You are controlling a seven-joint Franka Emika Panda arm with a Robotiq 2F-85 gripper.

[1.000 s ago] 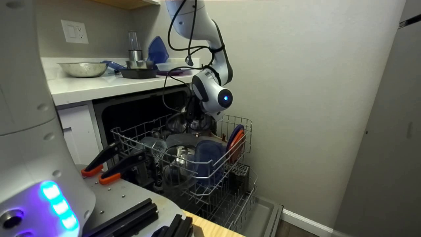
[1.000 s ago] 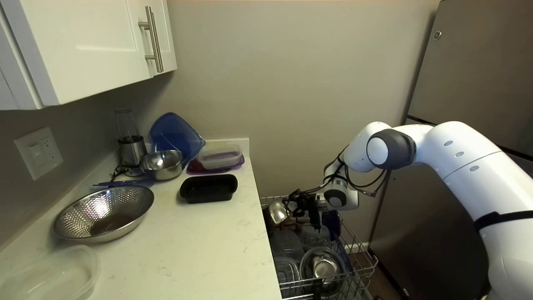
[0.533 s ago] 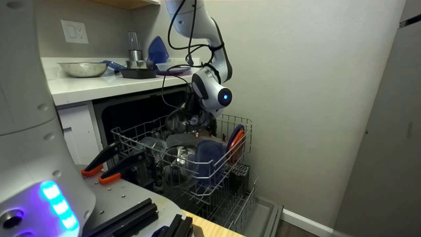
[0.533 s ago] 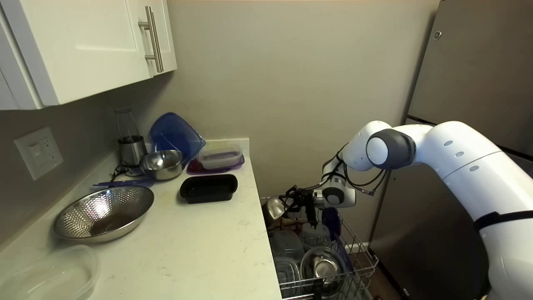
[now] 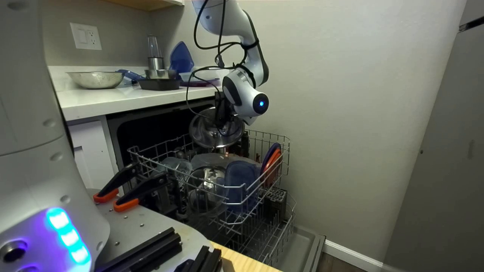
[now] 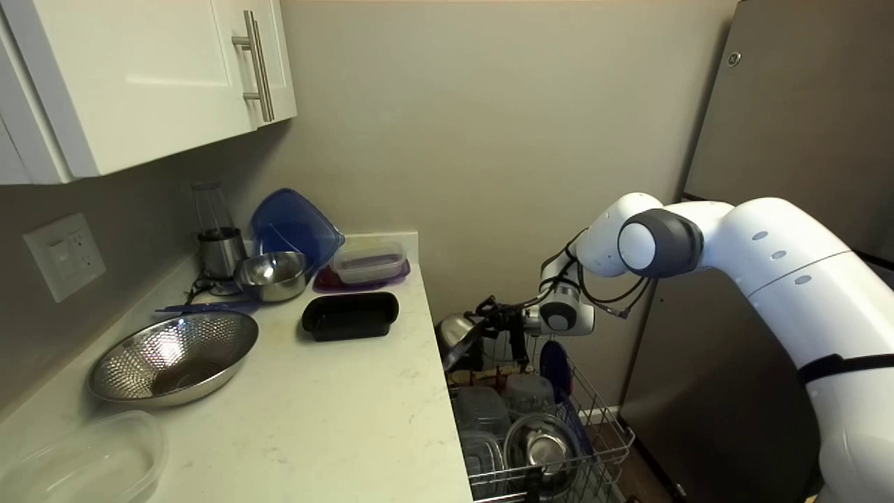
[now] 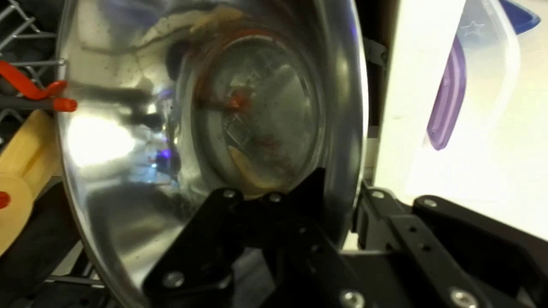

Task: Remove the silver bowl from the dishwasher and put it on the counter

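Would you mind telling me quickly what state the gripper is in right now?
Gripper: closed, holding the silver bowl by its rim.

The arm (image 6: 789, 244) is white, with a dark grey band (image 6: 675, 241), black straps (image 6: 841, 368), black cables (image 5: 196, 37) and a blue light (image 5: 261, 103); cyan bars (image 5: 70, 238) glow on the base (image 5: 41, 181). The hand (image 7: 343, 184) is black with silver screws (image 7: 174, 279).

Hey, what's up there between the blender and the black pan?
It's a shiny steel bowl, on the counter between the blender and black pan, in both exterior views.
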